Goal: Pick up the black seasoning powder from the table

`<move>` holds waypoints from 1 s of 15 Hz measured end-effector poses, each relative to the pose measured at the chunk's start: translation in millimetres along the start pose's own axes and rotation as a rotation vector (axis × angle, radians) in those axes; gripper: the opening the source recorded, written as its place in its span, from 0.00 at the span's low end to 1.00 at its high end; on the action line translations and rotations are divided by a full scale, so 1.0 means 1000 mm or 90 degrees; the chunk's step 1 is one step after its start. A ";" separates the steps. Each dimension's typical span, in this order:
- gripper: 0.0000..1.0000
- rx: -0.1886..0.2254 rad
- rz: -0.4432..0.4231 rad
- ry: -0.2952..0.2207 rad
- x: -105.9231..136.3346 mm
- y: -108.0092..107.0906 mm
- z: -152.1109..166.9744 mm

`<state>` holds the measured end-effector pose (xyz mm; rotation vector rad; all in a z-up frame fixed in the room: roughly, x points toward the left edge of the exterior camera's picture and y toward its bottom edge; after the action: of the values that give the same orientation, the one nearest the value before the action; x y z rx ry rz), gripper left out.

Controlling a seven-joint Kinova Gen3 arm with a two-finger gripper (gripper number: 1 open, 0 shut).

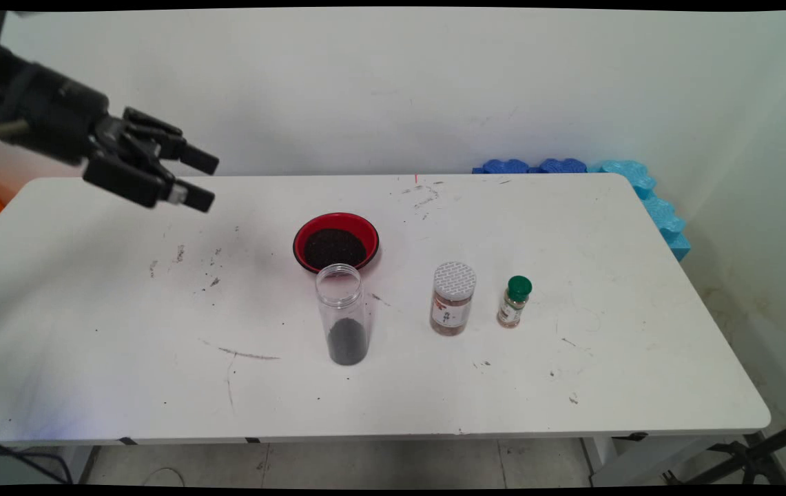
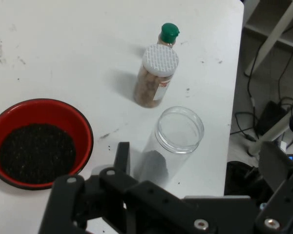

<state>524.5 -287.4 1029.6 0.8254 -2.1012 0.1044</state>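
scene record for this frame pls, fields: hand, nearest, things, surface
hand: black two-finger hand, open, empty, raised over the table's far left
nearest: red bowl of dark granules
things: lidless clear plastic jar, dark granules in its bottom, just in front of the bowl; white-lidded spice jar to its right; small green-capped bottle further right
surface: white table, scuffed

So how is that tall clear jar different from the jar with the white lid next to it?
The clear jar is taller and stands open with no lid; the white-lidded jar is shorter and capped. The clear jar holds only a little dark material at its bottom, while the white-lidded jar looks nearly full of brownish contents and bears a label. Both stand upright on the white table.
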 end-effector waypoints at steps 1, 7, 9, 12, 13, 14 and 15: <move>1.00 0.003 0.002 0.003 -0.007 0.003 0.007; 1.00 0.028 0.011 0.007 -0.045 0.013 0.047; 1.00 0.032 0.010 0.004 -0.054 0.015 0.062; 1.00 0.030 0.032 -0.005 -0.068 0.016 0.082; 1.00 0.028 0.043 -0.008 -0.072 0.016 0.089; 1.00 0.027 0.054 -0.010 -0.075 0.016 0.095; 1.00 0.026 0.062 -0.012 -0.078 0.015 0.101</move>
<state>478.0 -270.6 910.5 0.7504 -2.1631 0.1931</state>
